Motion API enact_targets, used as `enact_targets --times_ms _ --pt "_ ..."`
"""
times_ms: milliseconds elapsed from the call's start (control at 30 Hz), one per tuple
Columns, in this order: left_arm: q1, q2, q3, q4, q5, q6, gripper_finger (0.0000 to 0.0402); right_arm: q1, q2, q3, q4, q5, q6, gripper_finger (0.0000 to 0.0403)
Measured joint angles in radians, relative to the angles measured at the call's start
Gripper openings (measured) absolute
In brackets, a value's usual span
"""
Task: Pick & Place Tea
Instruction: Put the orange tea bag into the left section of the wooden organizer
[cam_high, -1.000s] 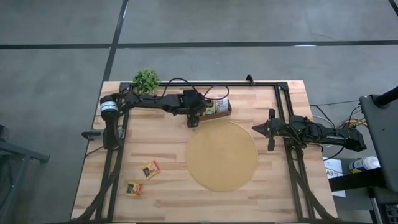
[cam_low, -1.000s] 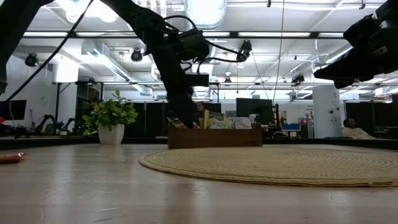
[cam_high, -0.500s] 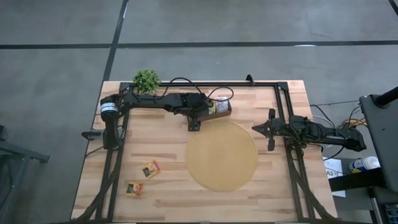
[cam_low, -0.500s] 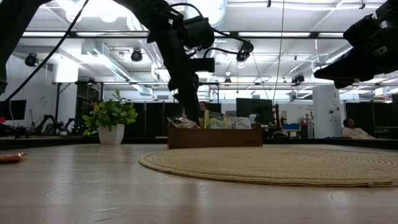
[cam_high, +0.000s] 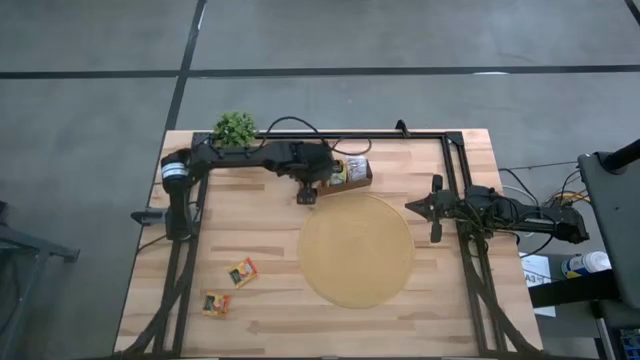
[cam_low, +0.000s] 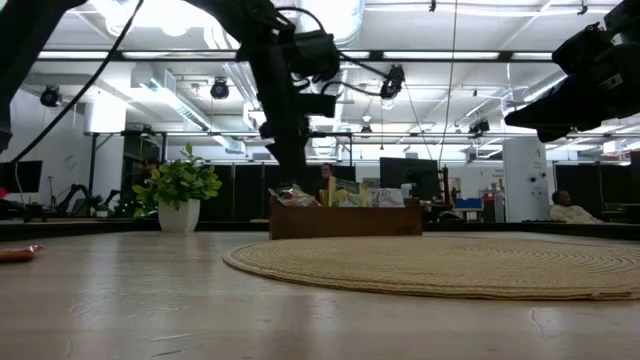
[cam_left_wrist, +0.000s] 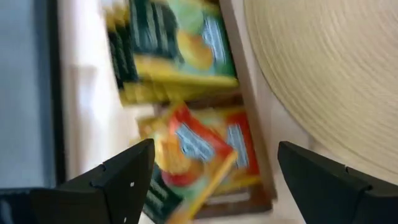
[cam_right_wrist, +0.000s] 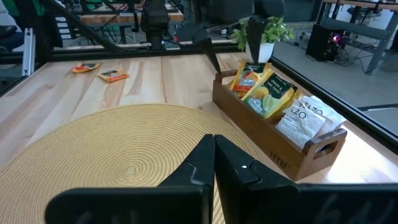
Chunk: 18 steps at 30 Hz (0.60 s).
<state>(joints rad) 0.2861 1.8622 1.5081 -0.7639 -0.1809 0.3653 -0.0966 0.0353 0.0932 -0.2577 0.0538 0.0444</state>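
Overhead arrangement: left gripper (cam_high: 309, 196) hangs above the table (cam_high: 260, 230) beside the end of the wooden tray (cam_high: 352, 174) nearest the plant (cam_high: 237, 128), fingers spread apart and empty, as the left wrist view confirms with both fingers (cam_left_wrist: 121, 177) wide on either side of the tray's end slot. Orange-red sachets (cam_left_wrist: 199, 149) lie loose and tilted in that end slot; yellow-green sachets (cam_left_wrist: 171, 50) with dark labels stand in the middle slot next to it. From the right wrist view, the tray (cam_right_wrist: 280, 146) holds three groups: orange-red sachets (cam_right_wrist: 244, 76) at the far end, yellow-green sachets (cam_right_wrist: 264, 93) in the middle, white sachets (cam_right_wrist: 308, 118) at the near end. Round woven mat (cam_high: 357, 251) lies just beside the tray, toward the table's front edge. Two loose sachets remain on bare wood, well apart from the tray near the left front corner: one sachet (cam_high: 242, 271) and a second sachet (cam_high: 216, 303) closer to the edge. Right gripper (cam_high: 436, 210) waits at the right side of the mat, fingers (cam_right_wrist: 202, 163) pressed together with nothing between them. Low view shows the left arm (cam_low: 285, 80) rising above the tray's left end.
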Motion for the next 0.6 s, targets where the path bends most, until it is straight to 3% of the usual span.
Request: enact_targets --times_ms 200,433,600 --pt "0.094 -0.033 0.008 -0.074 0.211 -0.085 0.0332 0.0 0.0 0.0 0.0 0.0 0.0 0.0009" --pt "0.18 -0.126 -0.006 -0.011 0.266 -0.112 0.0332 0.0 0.0 0.0 0.0 0.0 0.0 0.0009" --pt "0.262 -0.145 -0.042 -0.005 0.412 -0.21 0.0332 0.0 0.001 0.0 0.0 0.0 0.0 0.0009"
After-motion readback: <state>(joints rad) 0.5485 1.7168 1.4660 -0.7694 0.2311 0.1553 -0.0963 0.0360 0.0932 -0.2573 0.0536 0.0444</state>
